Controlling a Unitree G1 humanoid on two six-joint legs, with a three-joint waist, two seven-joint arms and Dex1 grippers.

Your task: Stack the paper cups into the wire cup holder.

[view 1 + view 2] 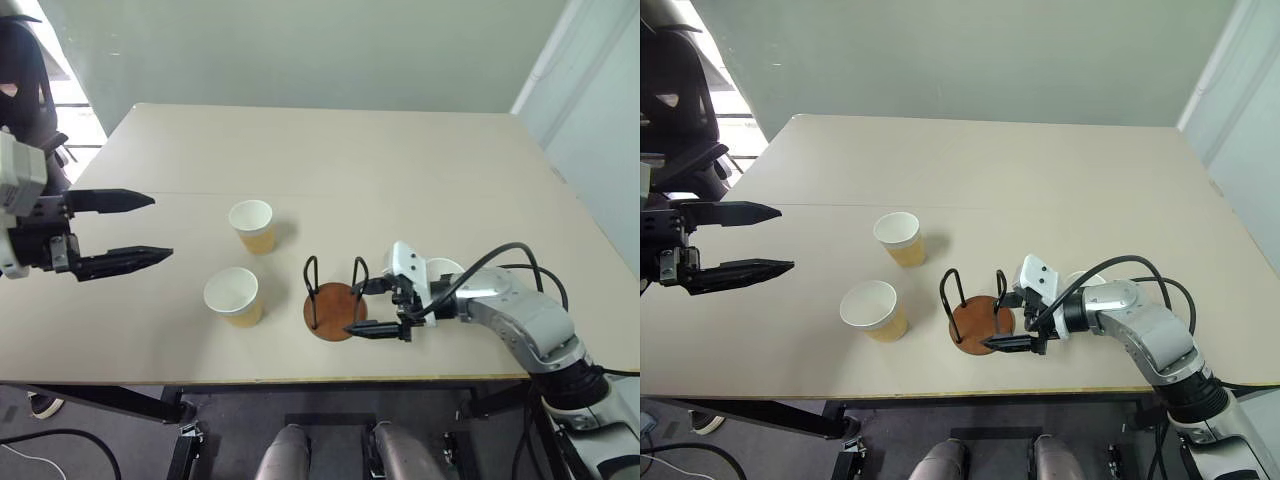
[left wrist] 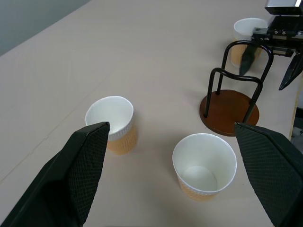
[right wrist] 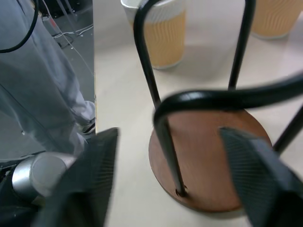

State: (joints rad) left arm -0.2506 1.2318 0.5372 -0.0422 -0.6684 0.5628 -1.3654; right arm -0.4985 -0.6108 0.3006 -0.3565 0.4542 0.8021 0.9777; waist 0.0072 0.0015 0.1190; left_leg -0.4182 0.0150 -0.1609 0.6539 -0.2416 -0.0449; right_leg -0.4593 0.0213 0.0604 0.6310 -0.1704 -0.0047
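Two tan paper cups stand upright on the table, one [image 1: 251,226] farther back and one [image 1: 233,296] nearer the front. A third cup [image 1: 441,268] stands behind my right wrist, mostly hidden by it. The wire cup holder [image 1: 335,311], a brown disc with two black wire loops, stands empty to the right of the two cups. My right gripper [image 1: 355,308] is open at the holder's right side, and its fingers [image 3: 90,179] flank the nearer loop without gripping it. My left gripper [image 1: 162,227] is open in the air at the far left, clear of the cups [image 2: 113,124].
The beige table [image 1: 330,150] stretches back with a seam across its middle. Its front edge runs just in front of the holder. A black chair [image 1: 680,120] stands past the table's left edge. A pale wall rises at the right.
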